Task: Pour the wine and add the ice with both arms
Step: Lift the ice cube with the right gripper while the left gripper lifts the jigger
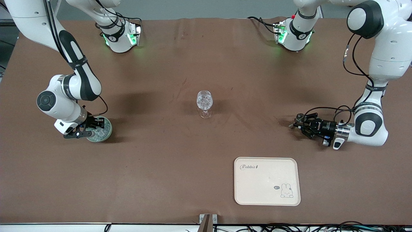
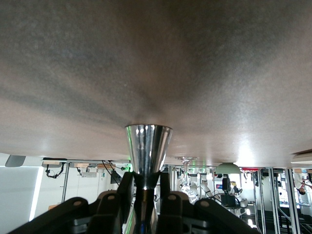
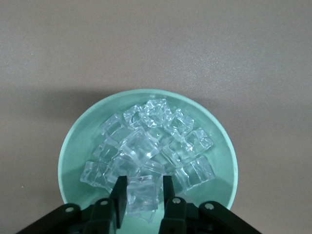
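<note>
At the right arm's end of the table, the right gripper (image 3: 142, 195) is closing on one ice cube (image 3: 141, 194) in the green bowl (image 3: 70, 146), fingers not yet tight on its sides. The left gripper (image 2: 145, 187) lies low at the other end, closing on a steel jigger (image 2: 147, 151) (contents unseen). Neither pick is in hand yet; next, each must grip, lift and carry to the glass (image 1: 204, 103) mid-table.

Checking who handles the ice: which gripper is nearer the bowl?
Right. The right gripper is down in the bowl, fingers around an ice cube; the left gripper is closing on a metal cup at the table's left-arm end.
</note>
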`<state>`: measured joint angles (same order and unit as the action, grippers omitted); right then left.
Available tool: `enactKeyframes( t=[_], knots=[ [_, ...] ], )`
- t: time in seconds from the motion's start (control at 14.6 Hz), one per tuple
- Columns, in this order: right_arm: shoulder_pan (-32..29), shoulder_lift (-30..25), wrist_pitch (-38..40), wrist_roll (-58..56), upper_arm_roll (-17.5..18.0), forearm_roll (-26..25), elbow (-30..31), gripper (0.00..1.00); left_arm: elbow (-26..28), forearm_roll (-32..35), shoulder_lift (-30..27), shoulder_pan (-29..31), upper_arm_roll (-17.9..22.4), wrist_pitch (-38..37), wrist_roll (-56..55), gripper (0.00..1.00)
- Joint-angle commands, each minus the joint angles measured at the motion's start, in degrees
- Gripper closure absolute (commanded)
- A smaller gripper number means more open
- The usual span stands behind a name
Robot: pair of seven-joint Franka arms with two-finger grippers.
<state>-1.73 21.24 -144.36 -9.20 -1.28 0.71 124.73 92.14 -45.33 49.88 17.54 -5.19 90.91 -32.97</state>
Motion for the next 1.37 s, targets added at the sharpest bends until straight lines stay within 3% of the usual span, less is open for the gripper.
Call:
enactKeyframes(
  t=[0.0,0.14,0.41,0.62,0.82,1.03,1.3],
  knots=[
    [-0.3,-0.1,-0.3,-0.2,0.3,0.8,0.3,0.88,0.3,-1.2,-0.1,-0.1,-0.5,0.4,-0.5,0.83],
    [-0.3,-0.1,0.3,0.1,0.3,0.8,-0.3,0.95,0.2,-1.1,-0.1,-0.1,-1.1,0.2,-0.5,0.92],
    [-0.4,-1.1,8.7,0.2,0.3,0.9,-4.3,0.96,0.2,-1.2,-0.7,-0.1,-2.7,0.0,-0.7,0.98],
    [-0.5,-5.9,17.7,5.5,0.1,1.0,-8.4,1.00,0.2,-1.2,-0.6,0.3,-3.3,-0.1,-0.6,0.98],
    [-0.9,-11.9,21.7,9.2,-0.2,1.0,-9.8,1.00,0.2,-1.2,-0.8,0.5,-3.4,-0.4,-0.7,0.99],
    [-2.9,-15.7,29.3,9.9,-0.3,0.9,-15.4,1.00,-0.1,-1.2,-1.3,0.3,-3.8,-1.6,-0.9,0.99],
    [-4.1,-18.9,40.5,10.5,-0.7,0.2,-24.1,1.00,-0.2,-1.2,-2.8,0.8,-8.7,-1.6,-5.4,0.99]
  ],
)
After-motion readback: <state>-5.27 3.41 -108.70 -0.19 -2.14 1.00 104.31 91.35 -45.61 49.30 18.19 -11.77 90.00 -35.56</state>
